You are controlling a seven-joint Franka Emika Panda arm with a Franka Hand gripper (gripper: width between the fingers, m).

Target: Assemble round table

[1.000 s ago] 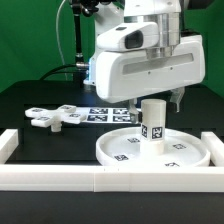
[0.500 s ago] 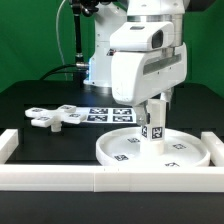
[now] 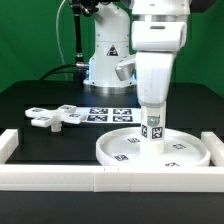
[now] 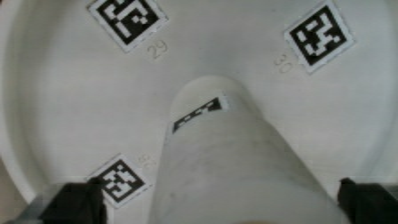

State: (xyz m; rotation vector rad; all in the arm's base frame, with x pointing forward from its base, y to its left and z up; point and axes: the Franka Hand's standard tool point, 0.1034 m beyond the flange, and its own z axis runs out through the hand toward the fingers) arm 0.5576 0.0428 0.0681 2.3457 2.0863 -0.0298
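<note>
Post (image 3: 153, 128) stands upright on the disc (image 3: 108, 152), right of centre in the frame, straight under my gripper (image 3: 152, 108), fingers (image 4: 71, 202) spread wide either side, not pinching yet.

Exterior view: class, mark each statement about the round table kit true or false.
1. The post stands upright on the disc. True.
2. The cross-shaped foot sits on top of the post. False: it lies on the table, to the exterior view's left of the disc.
3. The claw is down at the post, a finger on either side. True.
4. The disc carries no tags. False: several square tags show on it.
</note>
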